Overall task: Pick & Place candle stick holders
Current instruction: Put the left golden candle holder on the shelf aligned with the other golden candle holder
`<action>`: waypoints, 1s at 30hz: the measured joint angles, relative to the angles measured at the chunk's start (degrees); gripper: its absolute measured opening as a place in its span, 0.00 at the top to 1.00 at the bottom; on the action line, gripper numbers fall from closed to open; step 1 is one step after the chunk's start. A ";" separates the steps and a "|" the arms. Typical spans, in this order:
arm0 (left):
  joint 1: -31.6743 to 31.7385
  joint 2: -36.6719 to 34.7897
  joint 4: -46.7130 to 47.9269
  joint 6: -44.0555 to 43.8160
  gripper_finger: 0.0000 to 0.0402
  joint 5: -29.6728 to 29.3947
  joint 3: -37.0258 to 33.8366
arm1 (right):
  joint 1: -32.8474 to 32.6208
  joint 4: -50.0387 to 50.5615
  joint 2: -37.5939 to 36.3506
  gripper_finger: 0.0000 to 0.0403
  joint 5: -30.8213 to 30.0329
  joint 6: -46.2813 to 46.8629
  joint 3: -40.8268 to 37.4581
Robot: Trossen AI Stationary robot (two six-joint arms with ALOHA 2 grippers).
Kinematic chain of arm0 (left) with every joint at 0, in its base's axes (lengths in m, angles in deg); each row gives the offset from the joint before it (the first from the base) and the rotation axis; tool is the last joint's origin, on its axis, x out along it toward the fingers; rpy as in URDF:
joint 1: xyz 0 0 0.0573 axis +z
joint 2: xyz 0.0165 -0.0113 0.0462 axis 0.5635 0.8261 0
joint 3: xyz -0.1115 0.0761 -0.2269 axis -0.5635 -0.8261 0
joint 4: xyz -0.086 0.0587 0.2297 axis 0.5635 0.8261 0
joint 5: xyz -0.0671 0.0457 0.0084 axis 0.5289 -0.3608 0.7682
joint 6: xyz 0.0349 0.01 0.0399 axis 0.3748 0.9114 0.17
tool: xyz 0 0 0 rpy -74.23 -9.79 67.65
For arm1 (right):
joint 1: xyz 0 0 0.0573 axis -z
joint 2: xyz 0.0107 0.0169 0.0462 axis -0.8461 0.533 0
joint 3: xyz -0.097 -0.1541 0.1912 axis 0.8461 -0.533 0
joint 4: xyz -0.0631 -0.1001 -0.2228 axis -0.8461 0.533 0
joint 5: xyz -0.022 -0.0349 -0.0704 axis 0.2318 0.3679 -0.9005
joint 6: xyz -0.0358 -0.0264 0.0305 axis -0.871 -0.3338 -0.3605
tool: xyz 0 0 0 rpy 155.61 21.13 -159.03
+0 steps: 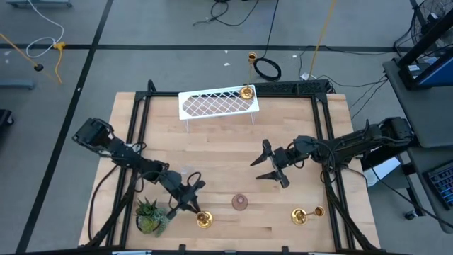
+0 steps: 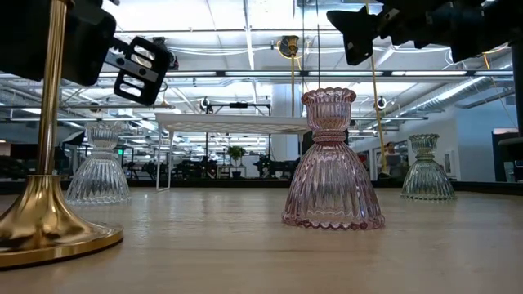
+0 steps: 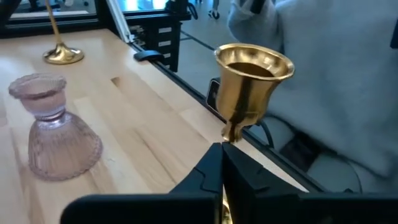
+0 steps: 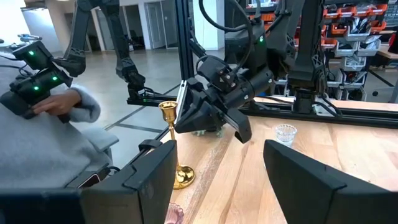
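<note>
Candle stick holders are scattered about the table (image 1: 212, 152). Near its front edge the left gripper (image 1: 191, 201) is clenched on the slim stem of an upright gold holder (image 1: 204, 219), with a spiky potted plant (image 1: 149, 216) on its far side from the pink glass holder (image 1: 241, 202). Further across, the right gripper (image 1: 271, 167) hovers above the wood with its fingers spread and holding nothing; another gold holder (image 1: 306, 214) stands upright between it and the front edge. A third gold one (image 1: 246, 92) stands on the white wire rack (image 1: 216, 105) at the back
</note>
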 joint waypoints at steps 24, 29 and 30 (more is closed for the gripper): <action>-1.32 6.25 8.64 7.10 0.56 3.53 8.15 | 0.00 0.13 0.00 0.42 0.02 -0.46 0.02; -0.31 6.49 8.31 8.96 0.68 3.84 8.24 | 0.00 0.55 0.02 0.42 0.04 -0.46 0.04; -0.15 6.03 8.47 8.92 0.72 3.78 8.19 | 0.00 0.59 0.02 0.42 0.04 -0.46 0.04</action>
